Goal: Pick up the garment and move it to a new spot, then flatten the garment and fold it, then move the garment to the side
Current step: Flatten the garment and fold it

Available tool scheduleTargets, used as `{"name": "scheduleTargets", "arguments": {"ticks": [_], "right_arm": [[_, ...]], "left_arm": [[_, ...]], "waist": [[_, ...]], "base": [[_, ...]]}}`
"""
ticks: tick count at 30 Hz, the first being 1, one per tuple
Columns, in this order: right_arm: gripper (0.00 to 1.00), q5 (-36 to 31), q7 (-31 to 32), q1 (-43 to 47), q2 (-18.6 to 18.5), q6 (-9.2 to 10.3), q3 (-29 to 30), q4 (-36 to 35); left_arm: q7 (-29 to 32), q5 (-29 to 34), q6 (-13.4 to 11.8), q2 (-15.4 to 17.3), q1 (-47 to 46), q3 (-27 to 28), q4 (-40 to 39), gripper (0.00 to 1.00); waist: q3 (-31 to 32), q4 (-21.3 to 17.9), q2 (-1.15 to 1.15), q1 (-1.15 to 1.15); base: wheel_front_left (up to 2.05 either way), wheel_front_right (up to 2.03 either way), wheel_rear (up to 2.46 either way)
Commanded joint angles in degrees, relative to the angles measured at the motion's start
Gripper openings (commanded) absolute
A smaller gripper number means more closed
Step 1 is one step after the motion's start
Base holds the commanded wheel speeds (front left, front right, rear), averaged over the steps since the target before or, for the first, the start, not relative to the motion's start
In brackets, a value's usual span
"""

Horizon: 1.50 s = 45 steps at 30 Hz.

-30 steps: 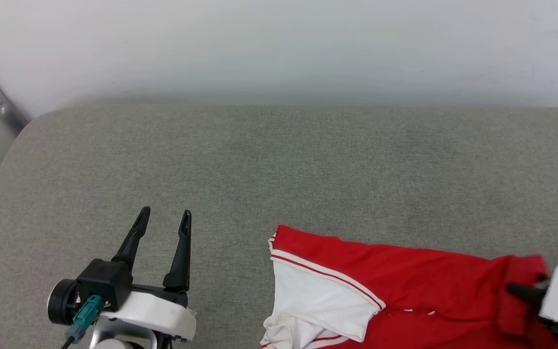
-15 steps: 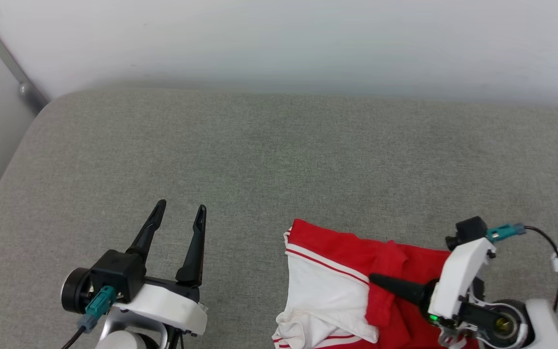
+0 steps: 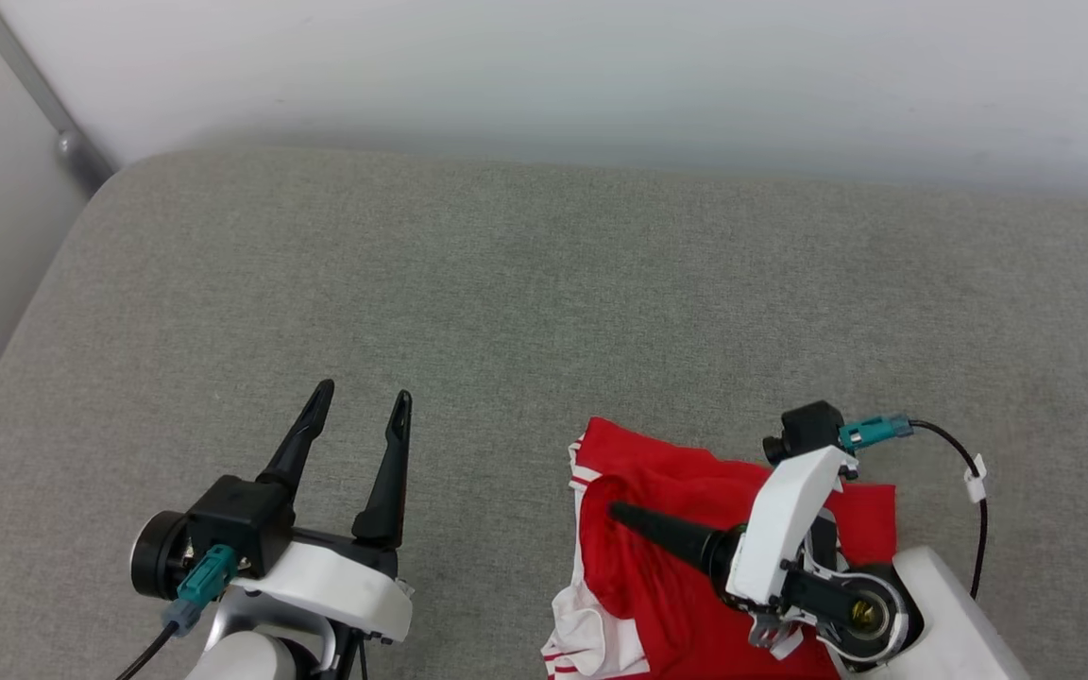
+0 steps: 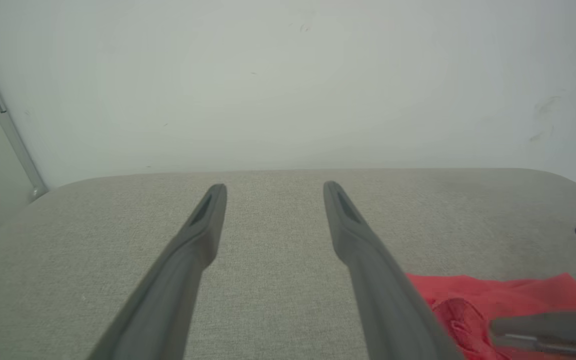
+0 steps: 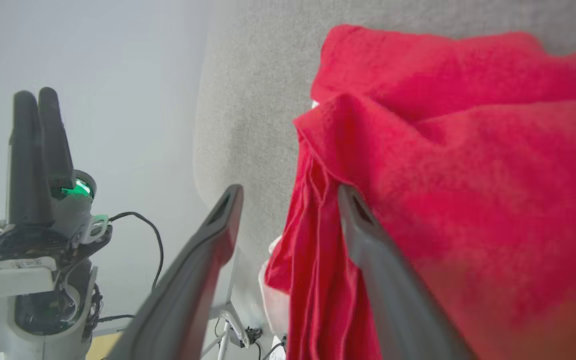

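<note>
Grey fabric surface [image 3: 544,283] — garment [image 3: 657,482] at front; white wall [image 3: 544,66] behind.

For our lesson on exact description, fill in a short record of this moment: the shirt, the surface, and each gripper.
shirt: red shirt with white parts and striped trim, bunched in folds, not flat
place: near edge of the cushion, on the robot's right side
surface: grey fabric cushion, set against a pale wall
left gripper: left gripper open, over bare cushion, apart from the shirt
right gripper: right gripper open, over the shirt; a red fold hangs between its jaws and lies against one
</note>
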<state>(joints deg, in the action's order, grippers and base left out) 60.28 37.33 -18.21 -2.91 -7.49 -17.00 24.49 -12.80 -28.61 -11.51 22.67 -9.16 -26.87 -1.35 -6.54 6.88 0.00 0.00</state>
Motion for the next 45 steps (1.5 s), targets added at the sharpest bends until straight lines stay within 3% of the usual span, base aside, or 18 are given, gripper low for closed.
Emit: {"name": "scheduleTargets", "arguments": {"ticks": [1,8,11,12,18,23,32,45], "right_arm": [[1.00,-0.55,-0.35,-1.09,0.02,0.01,-0.02,-0.49],[1.00,-6.50,-4.95,-0.70,-4.47,0.02,-1.97,-10.41],[1.00,-18.96,-11.93,1.48,-9.55,0.02,0.65,-14.83],[1.00,-18.96,-11.93,1.48,-9.55,0.02,0.65,-14.83],[1.00,-36.17,-18.69,6.89,-11.80,0.02,10.32,-18.61],[1.00,-44.40,-24.98,11.78,-9.88,0.02,18.01,-22.87],[1.00,-48.98,-34.76,21.30,-7.34,0.02,21.70,-29.34],[1.00,-49.63,-34.28,27.52,-2.71,0.01,21.19,-33.23]], "left_arm": [[-0.24,-0.25,0.10,-0.25,-0.40,0.02,0.17,1.00],[-0.58,-0.54,-0.47,-0.34,0.59,0.15,0.90,1.00],[-0.75,-0.77,-0.72,-0.12,1.13,0.65,1.34,1.00],[-0.75,-0.77,-0.72,-0.12,1.13,0.65,1.34,1.00],[-1.04,-1.25,-1.72,0.13,2.00,1.58,1.78,1.00],[-1.28,-1.59,-2.50,0.22,3.03,2.39,2.14,1.00],[-1.20,-1.45,-2.98,0.73,5.25,2.08,3.54,1.00],[-1.44,-2.66,-2.84,0.98,7.40,2.05,5.03,1.00]], "waist": [[0.06,-0.11,0.00,0.00],[1.23,-1.36,0.00,0.00],[1.93,-2.23,0.00,0.00],[1.93,-2.23,0.00,0.00],[2.79,-3.49,0.00,0.00],[3.68,-4.31,0.00,0.00],[6.48,-5.02,0.00,0.00],[8.52,-6.66,0.00,0.00]], "base": [[0.00,0.00,0.00],[0.00,0.00,0.00],[0.00,0.00,0.00],[0.00,0.00,0.00],[0.00,0.00,0.00],[0.00,0.00,0.00],[0.00,0.00,0.00],[0.00,0.00,0.00]]}}
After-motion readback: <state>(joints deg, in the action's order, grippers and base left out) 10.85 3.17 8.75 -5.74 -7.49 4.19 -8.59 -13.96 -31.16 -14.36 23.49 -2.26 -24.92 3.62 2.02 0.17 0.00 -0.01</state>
